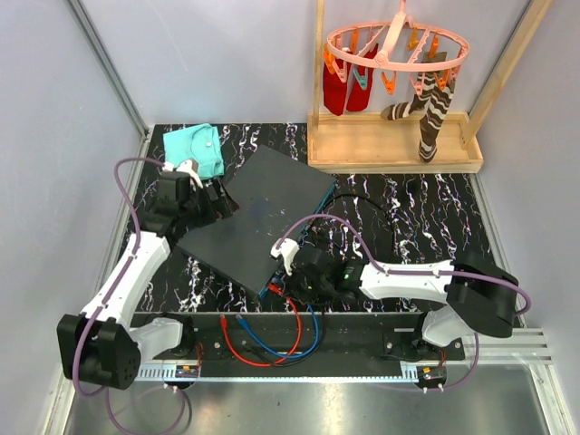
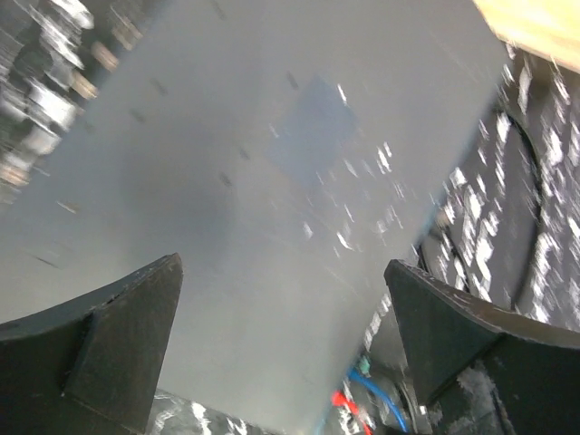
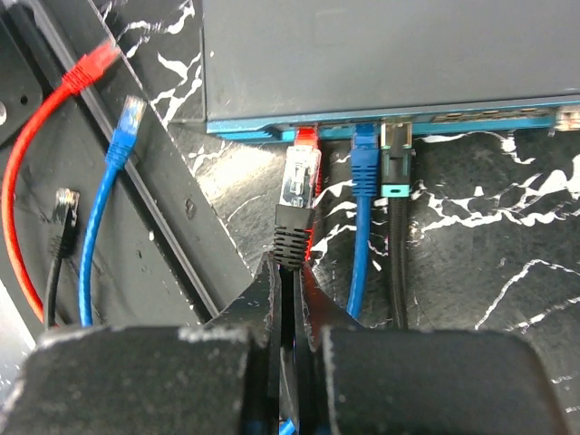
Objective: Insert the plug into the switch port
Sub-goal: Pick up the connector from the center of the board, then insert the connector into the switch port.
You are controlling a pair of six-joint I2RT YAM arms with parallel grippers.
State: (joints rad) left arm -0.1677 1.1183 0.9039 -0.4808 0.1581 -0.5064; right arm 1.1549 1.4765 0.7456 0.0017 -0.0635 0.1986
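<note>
The switch [image 1: 258, 213] is a flat dark grey box lying at an angle mid-table, and its teal port edge [image 3: 245, 128] faces my right gripper. My right gripper [image 3: 288, 267] is shut on a black cable just behind its clear plug [image 3: 299, 181]. The plug tip sits just short of the teal edge, over a red plug [image 3: 306, 138] that is in a port. A blue plug [image 3: 364, 145] and a black-and-teal plug [image 3: 396, 156] are also in ports. My left gripper [image 2: 285, 353] is open, with its fingers [image 2: 109, 353] spread over the switch top [image 2: 272, 181] at its far-left corner [image 1: 213, 201].
Loose red [image 3: 95, 63], blue [image 3: 131, 113] and black [image 3: 63, 204] plug ends lie in front of the switch, across a metal rail. A folded teal cloth [image 1: 201, 148] lies at the back left. A wooden rack [image 1: 394, 140] with hung socks stands at the back right.
</note>
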